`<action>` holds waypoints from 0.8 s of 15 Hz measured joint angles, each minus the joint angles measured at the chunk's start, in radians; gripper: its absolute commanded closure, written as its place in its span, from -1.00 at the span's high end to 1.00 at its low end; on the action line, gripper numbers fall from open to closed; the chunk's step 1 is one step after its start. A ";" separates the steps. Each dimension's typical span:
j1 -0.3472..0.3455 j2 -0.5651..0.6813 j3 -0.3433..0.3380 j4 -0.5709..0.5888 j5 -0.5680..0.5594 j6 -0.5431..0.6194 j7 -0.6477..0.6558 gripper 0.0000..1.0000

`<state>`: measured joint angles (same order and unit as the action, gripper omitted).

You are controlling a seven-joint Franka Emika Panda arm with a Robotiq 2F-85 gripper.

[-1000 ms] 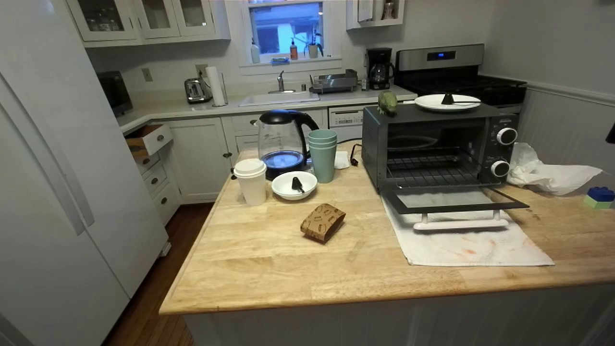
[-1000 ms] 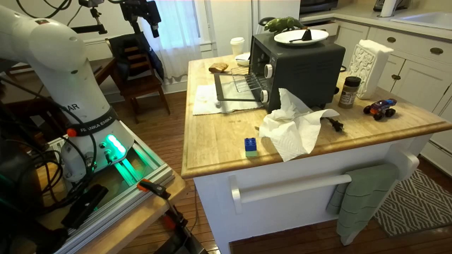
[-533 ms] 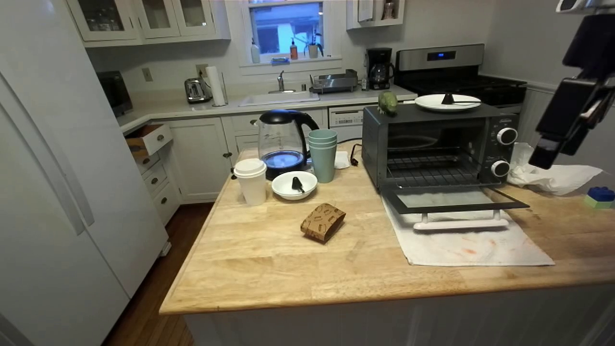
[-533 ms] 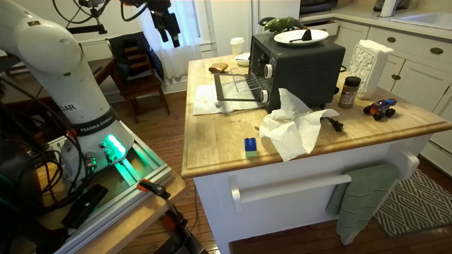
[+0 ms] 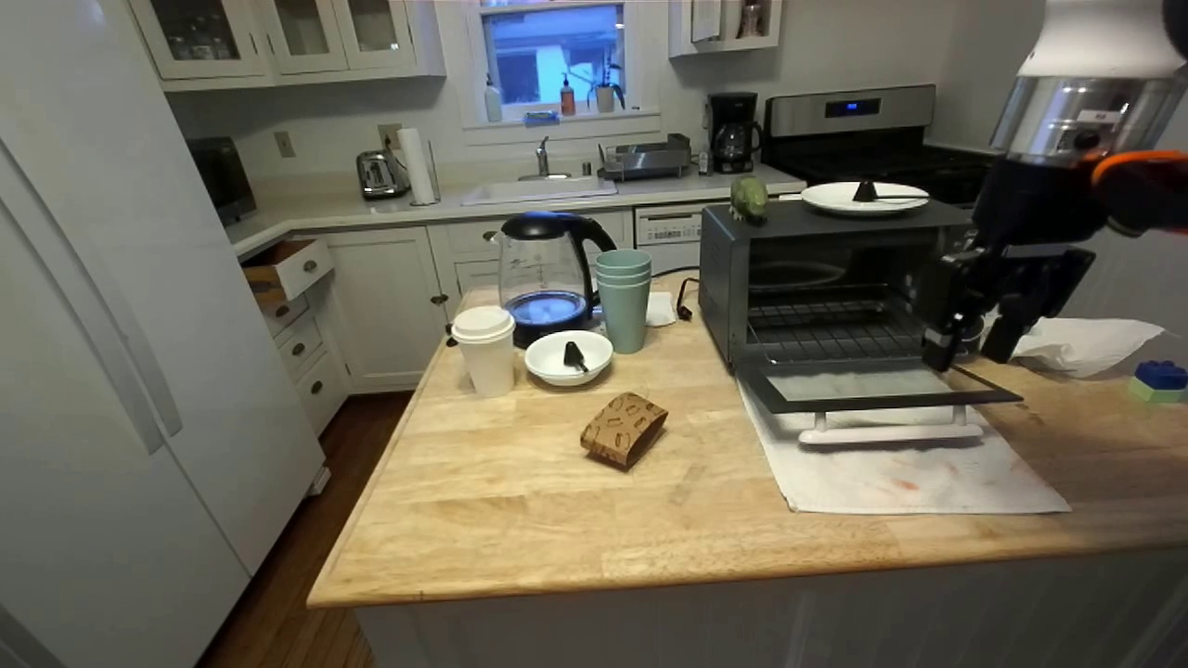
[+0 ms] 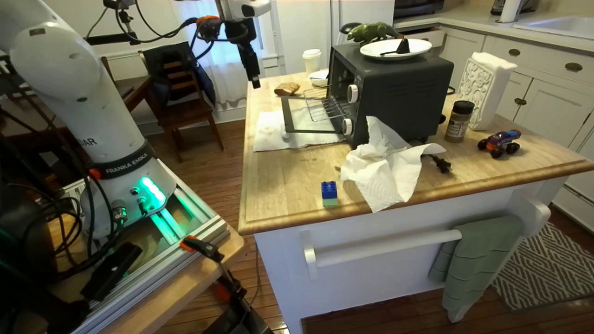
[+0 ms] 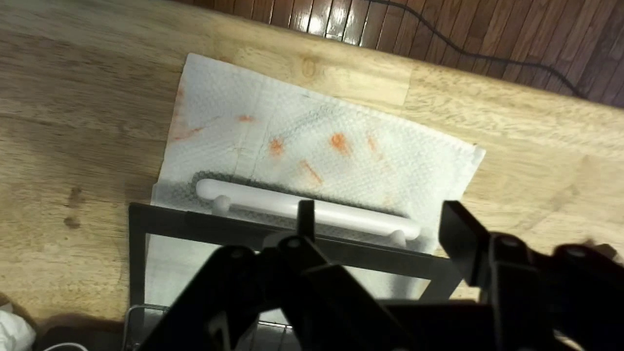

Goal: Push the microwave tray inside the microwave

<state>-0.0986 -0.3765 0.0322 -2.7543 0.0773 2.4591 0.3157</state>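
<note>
The microwave (image 5: 716, 292) stands on the wooden counter with its door (image 6: 288, 118) dropped open. The microwave tray (image 6: 315, 103), a wire rack, sticks partly out of the cavity above the door. It also shows inside the opening (image 5: 826, 336), and its front edge shows low in the wrist view (image 7: 146, 307), partly hidden by my fingers. My gripper (image 5: 970, 353) is open and empty. In the wrist view the gripper (image 7: 378, 219) is over the door's white handle (image 7: 273, 202). In an exterior view the gripper (image 6: 254, 82) hangs in front of the oven, apart from door and tray.
A white plate (image 5: 840, 199) and a green dinosaur (image 6: 371, 31) sit on the microwave. A paper towel (image 7: 292, 131) lies under the door. Crumpled paper (image 6: 380, 171) and a toy brick (image 6: 329, 191) lie beside the oven. A brown cardboard sleeve (image 5: 626, 427) lies on the counter.
My gripper has come into an exterior view from the right and moved leftward and down toward the oven's front. The tray, door and other objects have not moved.
</note>
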 measured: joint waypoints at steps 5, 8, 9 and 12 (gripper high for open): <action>-0.025 0.161 0.000 0.035 -0.039 0.142 0.079 -0.94; -0.047 0.230 -0.001 0.067 -0.095 0.193 0.140 -1.00; -0.051 0.249 -0.003 0.077 -0.114 0.204 0.161 -1.00; -0.056 0.297 -0.011 0.112 -0.171 0.210 0.216 -1.00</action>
<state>-0.1550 -0.0798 0.0210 -2.6420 -0.0934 2.6688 0.5315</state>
